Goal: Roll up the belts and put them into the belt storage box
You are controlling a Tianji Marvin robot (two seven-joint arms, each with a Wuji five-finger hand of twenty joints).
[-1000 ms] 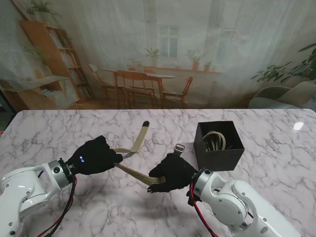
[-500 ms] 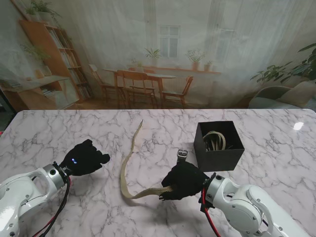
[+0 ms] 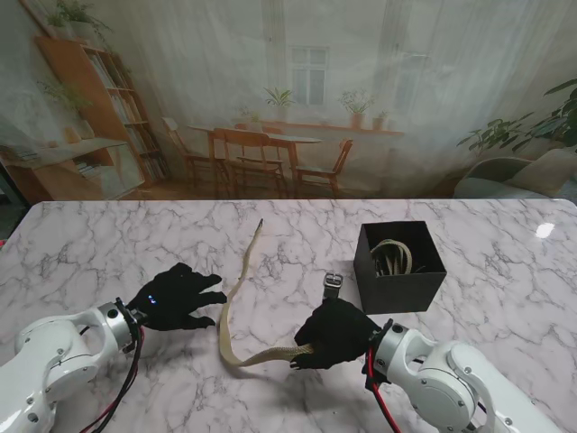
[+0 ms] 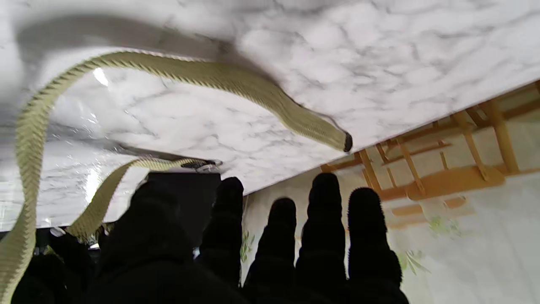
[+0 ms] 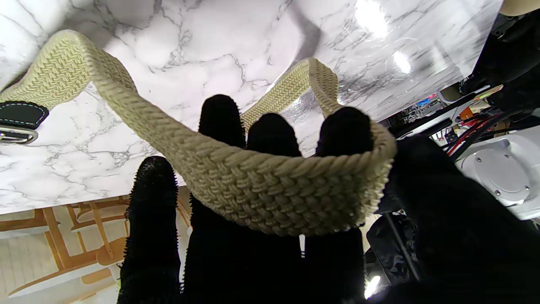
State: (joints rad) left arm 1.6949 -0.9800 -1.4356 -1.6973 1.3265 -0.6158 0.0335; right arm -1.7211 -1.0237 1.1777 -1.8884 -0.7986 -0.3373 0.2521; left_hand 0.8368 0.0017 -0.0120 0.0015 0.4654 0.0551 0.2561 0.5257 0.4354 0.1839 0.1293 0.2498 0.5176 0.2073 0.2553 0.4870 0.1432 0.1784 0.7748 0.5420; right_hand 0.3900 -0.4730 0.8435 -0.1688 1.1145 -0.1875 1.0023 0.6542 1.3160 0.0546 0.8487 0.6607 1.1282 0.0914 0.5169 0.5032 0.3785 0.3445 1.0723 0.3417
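Woven belt [image 3: 236, 298]: beige braided webbing, lying on the marble table [image 3: 108, 244] between the two hands, one part caught in the right hand [image 3: 335, 332]

Right hand: fingers [image 5: 270, 139] curled with the webbing draped across them and pinched under the thumb, so clamped on the belt near its buckle end. The buckle [image 3: 332, 281] lies just beyond the hand, between it and the belt storage box [image 3: 398, 266]

Left hand [image 3: 176, 298]: fingers [image 4: 325, 211] spread and apart, holding nothing, just beside the belt's middle stretch, apparently not touching it

Box: black, open-topped, to the right and farther from me than the right hand; a rolled belt [image 3: 390, 257] already sits inside

Orientation: long axis runs from the right hand leftward in a curve, then away from me; the dark-tipped free end [image 3: 261, 222] points toward the far edge. The strap stands partly on edge along the curve

Risks (judgement):
- the grip is a drape over the fingers, not a full wrap; a pull could slide the webbing out
- the long tail is unsupported, so rolling from the buckle end may drag or twist it, giving a loose coil that will not fit the box
- the left hand could push the strap aside rather than guide it
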